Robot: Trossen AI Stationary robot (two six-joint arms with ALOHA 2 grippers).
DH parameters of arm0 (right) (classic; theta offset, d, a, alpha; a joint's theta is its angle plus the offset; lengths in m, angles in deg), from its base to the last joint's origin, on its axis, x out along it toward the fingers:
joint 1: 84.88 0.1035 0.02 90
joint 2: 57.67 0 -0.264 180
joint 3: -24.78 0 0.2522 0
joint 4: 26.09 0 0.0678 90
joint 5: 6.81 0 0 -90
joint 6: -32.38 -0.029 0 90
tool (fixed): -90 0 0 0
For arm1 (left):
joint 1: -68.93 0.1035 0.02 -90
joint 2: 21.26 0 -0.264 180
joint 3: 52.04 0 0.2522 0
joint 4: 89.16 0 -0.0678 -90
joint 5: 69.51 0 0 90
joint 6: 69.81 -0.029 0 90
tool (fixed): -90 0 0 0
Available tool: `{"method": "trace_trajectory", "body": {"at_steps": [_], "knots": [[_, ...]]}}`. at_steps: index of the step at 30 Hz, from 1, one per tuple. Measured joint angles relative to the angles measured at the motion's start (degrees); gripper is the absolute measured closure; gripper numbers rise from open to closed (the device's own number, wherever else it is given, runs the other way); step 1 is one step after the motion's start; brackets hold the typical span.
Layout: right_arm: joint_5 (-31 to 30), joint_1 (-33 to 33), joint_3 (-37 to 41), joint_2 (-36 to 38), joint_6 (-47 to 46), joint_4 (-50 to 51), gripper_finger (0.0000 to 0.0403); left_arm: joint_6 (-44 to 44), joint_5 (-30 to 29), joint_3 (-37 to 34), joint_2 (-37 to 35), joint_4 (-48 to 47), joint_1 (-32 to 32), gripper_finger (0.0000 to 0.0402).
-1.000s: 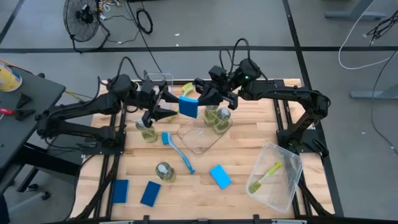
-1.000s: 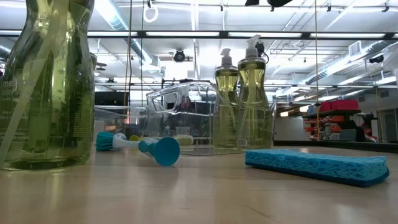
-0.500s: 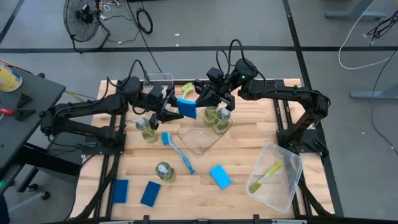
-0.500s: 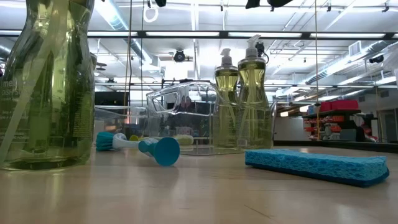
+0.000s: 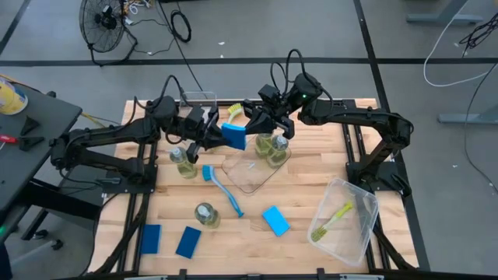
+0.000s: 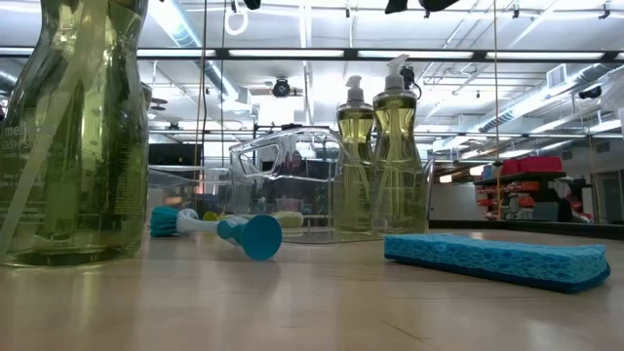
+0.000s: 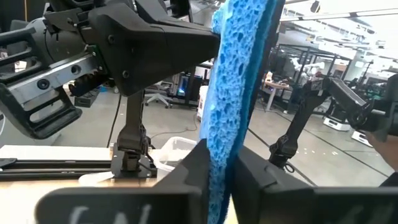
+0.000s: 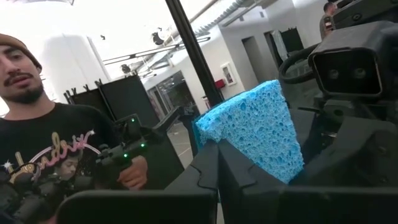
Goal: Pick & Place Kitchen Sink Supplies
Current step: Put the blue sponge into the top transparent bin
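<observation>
Overhead first: both arms meet above the far middle of the wooden table (image 5: pixel 303 198), and a blue sponge (image 5: pixel 233 134) hangs in the air between them. The left gripper (image 5: pixel 215 137) pinches it from one side and the right gripper (image 5: pixel 250 124) from the other. Two bottles of yellow-green liquid (image 5: pixel 272 148) stand together on the clear flat tray (image 5: pixel 247 177); a third bottle (image 5: pixel 186 162) stands under the left arm and a fourth (image 5: pixel 206 214) nearer the front. A blue dish brush (image 5: pixel 222 189) lies between them. Three more sponges lie flat: two at the front left corner (image 5: pixel 169 240) and one near the front middle (image 5: pixel 275 220). A yellow-green brush (image 5: pixel 331 220) lies in the clear bin (image 5: pixel 346 220) at the front right, and another clear bin (image 5: pixel 199 99) sits at the far edge with a second yellow-green brush (image 5: pixel 228 109) beside it.

Low view: a bottle looms close at the left, the two bottles (image 6: pixel 378 161) stand mid-table, the blue brush head (image 6: pixel 251 235) lies on its side, and a sponge (image 6: pixel 495 259) lies flat at the right.

Left wrist view: the fingers (image 7: pixel 186 171) are closed narrow on the sponge's (image 7: pixel 235 93) edge, which stands upright between them.

Right wrist view: the fingers (image 8: pixel 202 174) are pressed tight on a corner of the sponge (image 8: pixel 258 127); a person in a dark shirt (image 8: pixel 50 155) stands beyond
</observation>
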Motion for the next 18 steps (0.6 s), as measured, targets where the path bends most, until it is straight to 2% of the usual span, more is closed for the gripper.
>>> {"method": "trace_trajectory", "body": {"at_steps": [4, 8, 18], "knots": [[0.53, 0.00, 0.00, 0.00, -0.02, 0.08, 0.0394, -0.04, 0.00, 0.00, 0.00, -0.02, 0.00, 0.0383], [0.18, -0.02, 0.00, 0.00, -1.53, 0.06, 0.0365, -0.04, 0.00, 0.00, 0.00, -0.02, 0.00, 0.0389], [-1.05, -1.30, 0.00, 0.00, -1.77, -4.14, 0.0241, -0.02, -0.37, 0.00, -0.04, 0.07, 1.54, 0.0388]]}}
